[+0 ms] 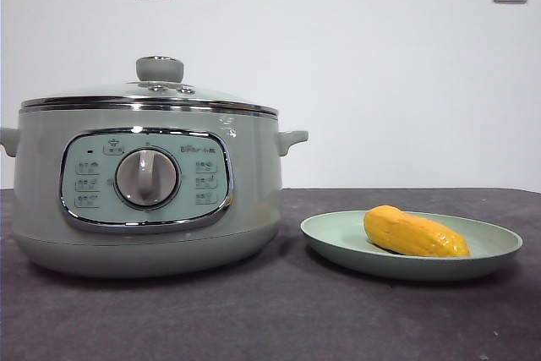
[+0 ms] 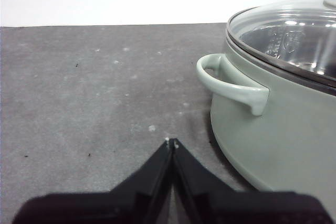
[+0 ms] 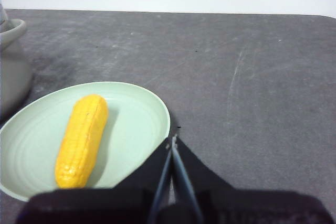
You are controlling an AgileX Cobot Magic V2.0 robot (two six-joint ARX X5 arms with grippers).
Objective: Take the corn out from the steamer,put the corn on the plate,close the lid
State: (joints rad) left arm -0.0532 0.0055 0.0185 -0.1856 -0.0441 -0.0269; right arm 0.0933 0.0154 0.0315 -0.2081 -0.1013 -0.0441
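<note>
Front view shows the steamer (image 1: 144,196) on the left of the dark tabletop (image 1: 279,319), its lid (image 1: 152,95) seated on the rim. Just right of it, apart, the plate (image 1: 499,247) carries the corn (image 1: 414,232), lying on its side. Left gripper (image 2: 171,142) hangs with jaws closed, empty, beside the steamer's handle (image 2: 228,85). Right gripper (image 3: 173,141) is likewise closed, empty, over the plate's near edge.

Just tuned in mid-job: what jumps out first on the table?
The big sage-green steamer dominates the front view's left, its glass lid sitting closed on top. Beside it, the yellow corn lies on the pale green plate. Both grippers, left and right, are shut and empty.
</note>
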